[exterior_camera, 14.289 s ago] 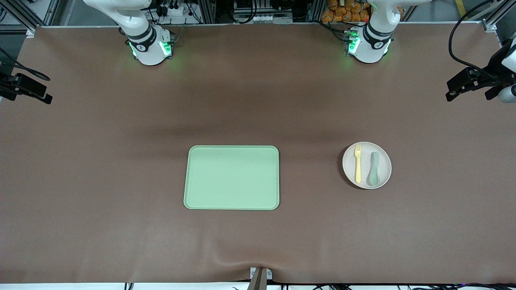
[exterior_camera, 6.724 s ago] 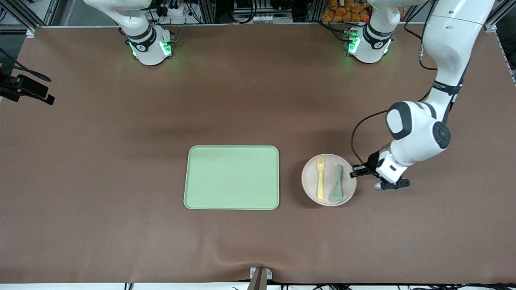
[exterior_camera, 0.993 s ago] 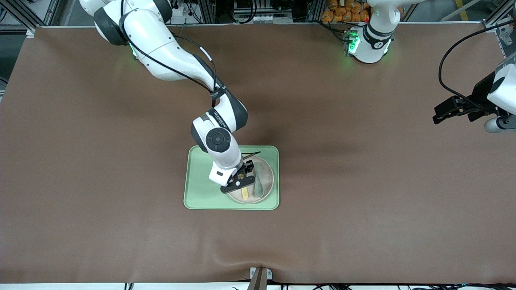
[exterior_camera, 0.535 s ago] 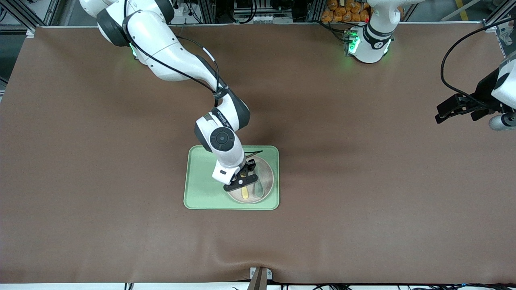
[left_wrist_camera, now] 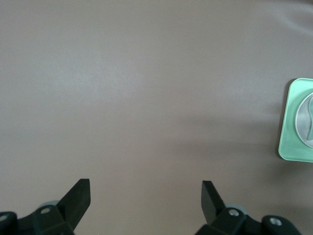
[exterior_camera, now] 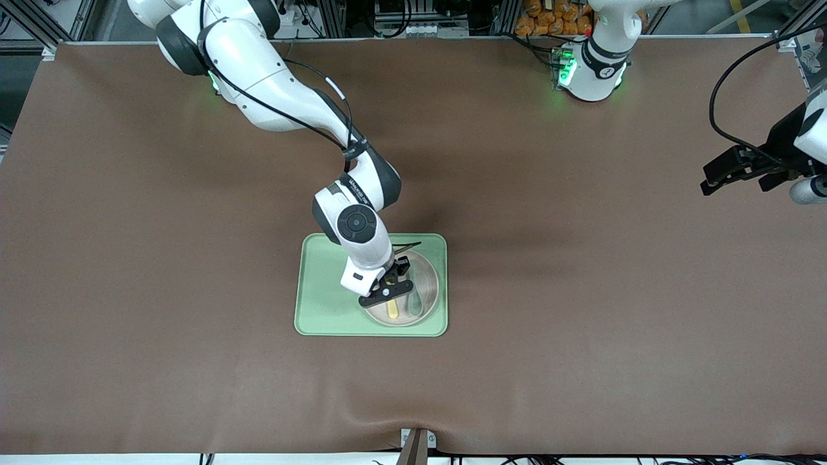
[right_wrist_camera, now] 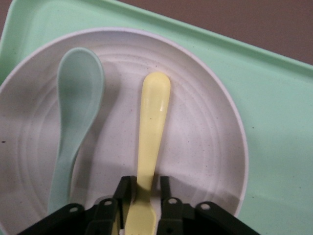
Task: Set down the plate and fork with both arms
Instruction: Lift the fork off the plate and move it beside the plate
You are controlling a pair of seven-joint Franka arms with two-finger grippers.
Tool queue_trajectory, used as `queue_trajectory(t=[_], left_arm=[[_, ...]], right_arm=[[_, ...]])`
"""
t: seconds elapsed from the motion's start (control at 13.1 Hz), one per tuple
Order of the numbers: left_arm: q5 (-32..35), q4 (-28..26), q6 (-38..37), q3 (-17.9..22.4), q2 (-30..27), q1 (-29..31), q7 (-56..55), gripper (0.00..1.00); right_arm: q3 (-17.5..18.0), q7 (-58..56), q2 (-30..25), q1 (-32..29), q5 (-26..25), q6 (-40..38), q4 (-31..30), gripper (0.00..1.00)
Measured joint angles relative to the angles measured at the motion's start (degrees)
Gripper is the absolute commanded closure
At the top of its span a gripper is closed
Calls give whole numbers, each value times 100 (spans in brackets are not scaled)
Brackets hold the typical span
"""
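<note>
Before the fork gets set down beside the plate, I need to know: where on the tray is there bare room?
The tray is bare between the plate and its edge toward the right arm's end. The plate's own half is crowded: fork, spoon and right gripper, closing around the fork. The left gripper waits, open, over bare table.

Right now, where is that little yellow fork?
The fork lies on the plate beside the spoon, on the green tray, with the right gripper closing around its neck.
</note>
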Motion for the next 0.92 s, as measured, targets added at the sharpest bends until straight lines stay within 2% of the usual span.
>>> queue_trajectory(t=[0.15, 0.23, 0.38, 0.61, 0.92], left_arm=[[0, 65, -35, -2, -5, -1, 3, 0], [0, 103, -141, -1, -11, -9, 6, 0], [0, 187, -471, 149, -27, -168, 9, 0], [0, 201, -760, 891, -48, -760, 288, 0], [0, 210, -897, 1084, -241, -897, 405, 0]], right_arm=[[-1, 1, 0, 0, 0, 2, 9, 98], [-3, 9, 0, 0, -1, 2, 29, 100], [-11, 81, 0, 0, -1, -14, 93, 100], [-39, 203, -10, -1, 0, -296, 307, 100], [-94, 485, -173, -183, 327, -645, 473, 100]])
